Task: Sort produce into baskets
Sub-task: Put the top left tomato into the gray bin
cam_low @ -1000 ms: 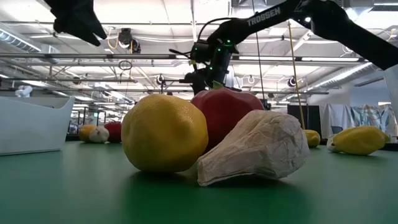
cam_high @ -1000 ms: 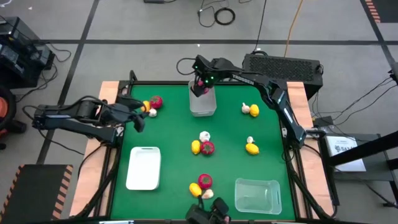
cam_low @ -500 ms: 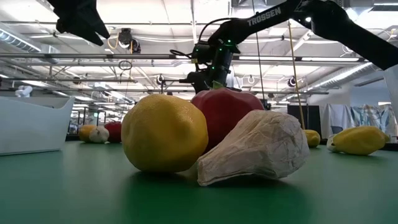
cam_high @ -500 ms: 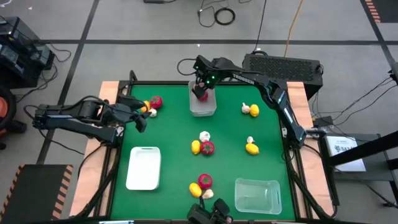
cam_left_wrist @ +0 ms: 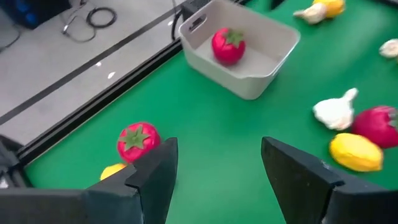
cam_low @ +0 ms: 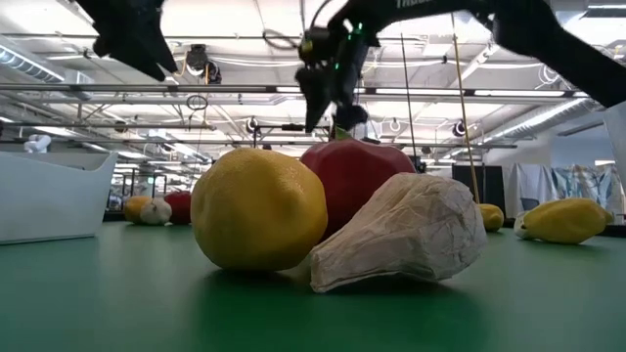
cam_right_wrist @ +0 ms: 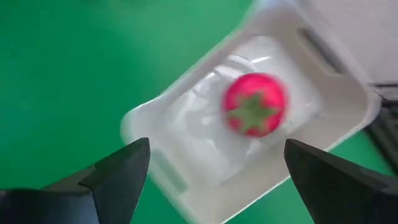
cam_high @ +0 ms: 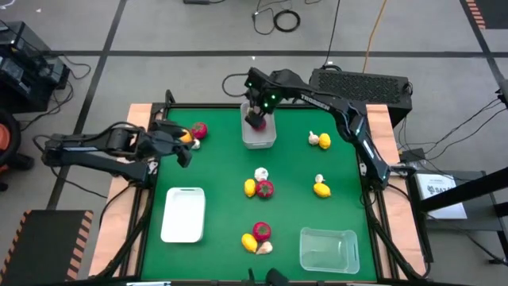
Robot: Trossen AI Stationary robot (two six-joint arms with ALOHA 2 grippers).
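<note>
Hovering right gripper [cam_right_wrist: 211,180] wide open, empty, above grey-white bin [cam_right_wrist: 155,124].

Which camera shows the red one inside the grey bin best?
The left wrist view: the red piece sits sharp and whole on the floor of the grey bin. The right wrist view shows it blurred, the high view tiny, and the low view not at all.

Deep grey-white bin [cam_high: 259,132] at the far edge, upright, holds one red piece [cam_high: 257,121], green top up. Shallow white tray [cam_high: 183,214] near left, clear tub [cam_high: 328,249] near right. Remaining lemons [cam_high: 321,189], garlic bulbs [cam_high: 261,173] and red pieces [cam_high: 198,129] lie scattered in small clusters.
</note>
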